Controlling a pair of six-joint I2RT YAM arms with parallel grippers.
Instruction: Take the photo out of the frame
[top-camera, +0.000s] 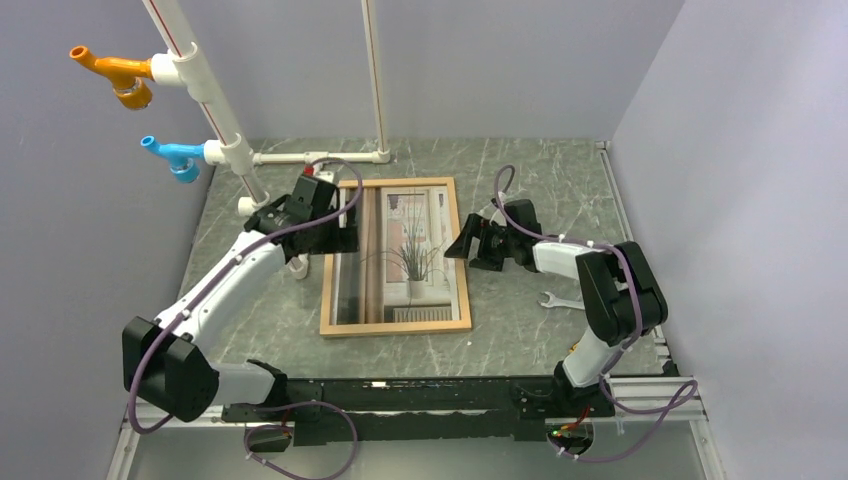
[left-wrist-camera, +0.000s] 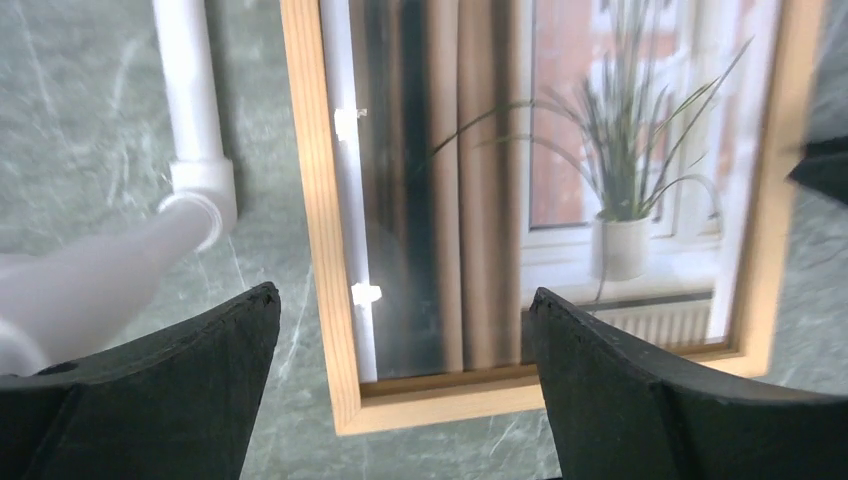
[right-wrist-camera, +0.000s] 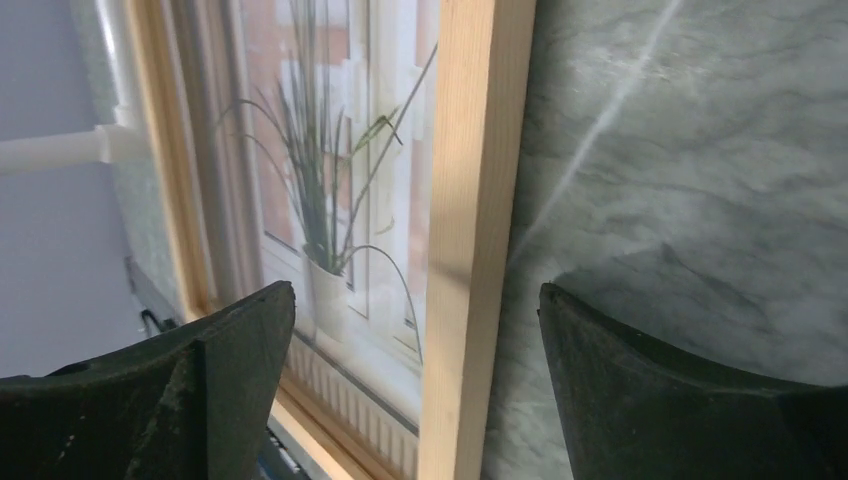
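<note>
Photo (top-camera: 405, 250): seated in frame (top-camera: 395, 328), face up, flat on worktop (top-camera: 520, 340), midway between both arms; not yet out.
Spanner (top-camera: 560, 300): right of frame, apart from it.
Left tool (top-camera: 343, 235): above left rail, fingers spread wide, holding nothing; probably placed to steady or lift that side.
Right tool (top-camera: 462, 246): at right rail, equally wide, empty; wrist view shows fingers straddling moulding, likely set to pinch edge.
Contact with frame: none for left, cannot tell for right.
White pipe structure (top-camera: 300, 157): just beyond far rail, apart.

The grey-green marbled table (top-camera: 520, 180) bears the frame (top-camera: 395, 326) lying flat, a wrench (top-camera: 558, 300) and a white pipe stand (top-camera: 310, 157).
</note>
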